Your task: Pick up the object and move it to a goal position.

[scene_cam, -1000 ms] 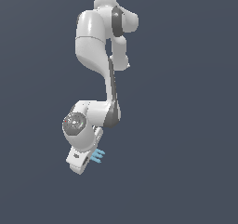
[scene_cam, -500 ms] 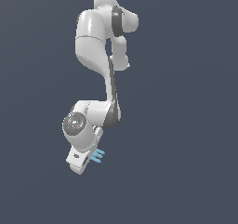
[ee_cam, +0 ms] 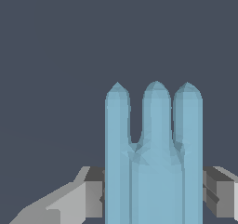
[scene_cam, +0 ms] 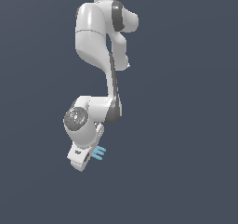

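Observation:
The object (ee_cam: 154,158) is a flat light-blue piece of three parallel bars with rounded tips, joined lower down. It fills the middle of the wrist view, and my grey fingers (ee_cam: 88,195) press against both of its sides. In the exterior view the object (scene_cam: 98,153) pokes out as small blue prongs from the white gripper (scene_cam: 93,154) at the low end of the arm, toward the exterior view's right. The gripper is shut on it. No goal marker shows in either view.
Only a plain dark blue-grey background surrounds the white arm (scene_cam: 100,42), which hangs from the upper part of the exterior view down to the hand (scene_cam: 80,155).

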`<state>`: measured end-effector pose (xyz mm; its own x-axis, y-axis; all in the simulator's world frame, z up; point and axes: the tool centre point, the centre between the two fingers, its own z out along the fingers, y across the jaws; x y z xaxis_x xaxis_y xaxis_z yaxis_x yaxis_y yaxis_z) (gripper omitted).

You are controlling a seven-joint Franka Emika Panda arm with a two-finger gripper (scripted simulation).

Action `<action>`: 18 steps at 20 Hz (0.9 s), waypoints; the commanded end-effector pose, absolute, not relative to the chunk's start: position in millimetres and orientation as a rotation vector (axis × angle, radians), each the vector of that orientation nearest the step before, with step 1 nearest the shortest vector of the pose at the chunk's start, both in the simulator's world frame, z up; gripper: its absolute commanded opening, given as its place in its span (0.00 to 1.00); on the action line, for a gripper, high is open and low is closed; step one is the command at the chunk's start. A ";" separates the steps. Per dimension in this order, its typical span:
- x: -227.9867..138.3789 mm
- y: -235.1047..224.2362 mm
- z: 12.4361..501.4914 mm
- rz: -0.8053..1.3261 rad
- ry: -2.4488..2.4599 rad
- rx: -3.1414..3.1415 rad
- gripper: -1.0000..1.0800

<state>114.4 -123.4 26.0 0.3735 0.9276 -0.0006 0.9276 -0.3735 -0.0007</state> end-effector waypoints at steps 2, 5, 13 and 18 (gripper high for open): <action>108.2 -118.3 37.5 0.001 -1.759 -2.604 0.00; 100.7 -112.2 50.5 0.001 -1.759 -2.604 0.00; 71.8 -88.9 100.7 0.003 -1.760 -2.605 0.00; 50.6 -71.7 137.8 0.005 -1.760 -2.605 0.00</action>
